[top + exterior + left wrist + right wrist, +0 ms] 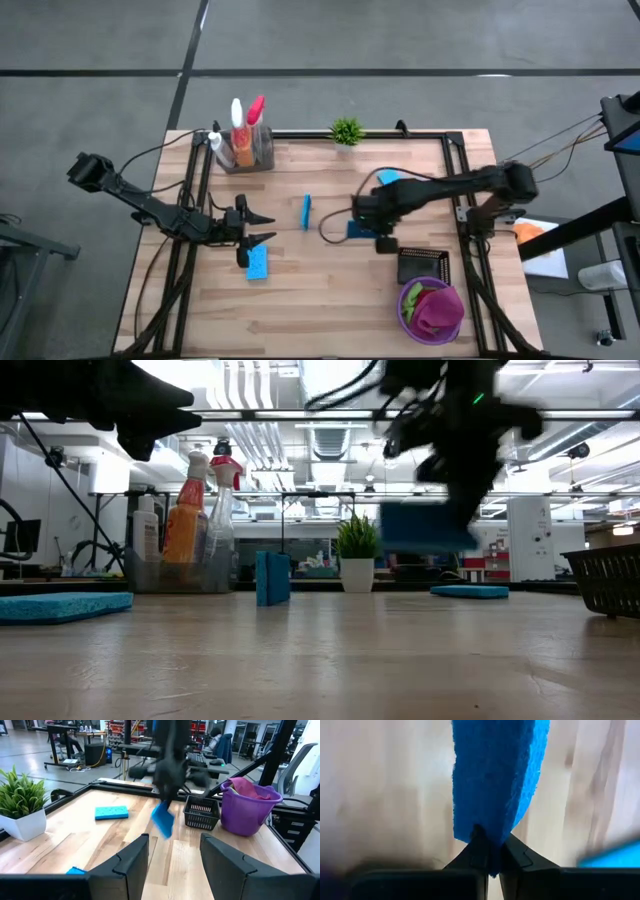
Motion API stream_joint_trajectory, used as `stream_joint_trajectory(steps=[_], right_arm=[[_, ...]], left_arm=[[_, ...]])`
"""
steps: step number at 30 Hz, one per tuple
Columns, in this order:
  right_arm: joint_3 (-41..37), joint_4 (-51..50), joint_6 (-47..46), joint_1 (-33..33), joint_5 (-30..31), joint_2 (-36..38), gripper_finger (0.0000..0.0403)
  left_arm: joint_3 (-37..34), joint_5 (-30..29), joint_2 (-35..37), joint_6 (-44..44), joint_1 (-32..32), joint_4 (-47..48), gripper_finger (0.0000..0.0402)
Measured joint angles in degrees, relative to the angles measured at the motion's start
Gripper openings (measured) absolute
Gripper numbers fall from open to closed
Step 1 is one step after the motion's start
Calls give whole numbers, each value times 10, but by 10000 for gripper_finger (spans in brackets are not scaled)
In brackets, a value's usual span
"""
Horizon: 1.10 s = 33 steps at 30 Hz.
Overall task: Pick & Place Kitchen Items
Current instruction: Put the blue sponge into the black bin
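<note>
My right gripper (366, 218) is over the middle of the table, shut on a blue sponge (428, 526) that hangs clear of the wood. The held sponge also shows in the left wrist view (163, 819). My left gripper (266, 228) is open and empty at the table's left. A second sponge (257, 263) lies flat just on its near side. A third sponge (306, 211) stands on its long edge between the two grippers. A fourth sponge (388, 177) lies flat toward the far right. My right gripper pinches one end of the sponge (487, 836) between its two fingers, which meet across the sponge's thickness. The fingers come from above, pointing down. The sponge hangs below them, tilted, lifted clear of the table (428, 526).
A clear bin with spray bottles (245, 140) stands at the far left and a small potted plant (346, 130) at the far edge. A black basket (423, 265) and a purple bucket holding cloths (432, 310) stand at the near right.
</note>
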<state>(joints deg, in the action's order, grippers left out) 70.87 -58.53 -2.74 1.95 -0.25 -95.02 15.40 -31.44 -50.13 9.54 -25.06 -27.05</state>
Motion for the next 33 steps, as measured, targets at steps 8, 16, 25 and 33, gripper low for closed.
stream_joint_trajectory(steps=[8,16,25,33], right_arm=[[0,-214,-94,36,5,107,18],[-1,-315,-118,43,-57,132,18],[-33,-312,-80,53,-149,97,18],[-80,-311,-48,65,-181,52,18]], left_arm=[[0,0,0,0,0,-1,180],[0,0,0,0,0,-1,180],[0,0,0,0,0,3,180],[0,0,0,0,0,3,180]])
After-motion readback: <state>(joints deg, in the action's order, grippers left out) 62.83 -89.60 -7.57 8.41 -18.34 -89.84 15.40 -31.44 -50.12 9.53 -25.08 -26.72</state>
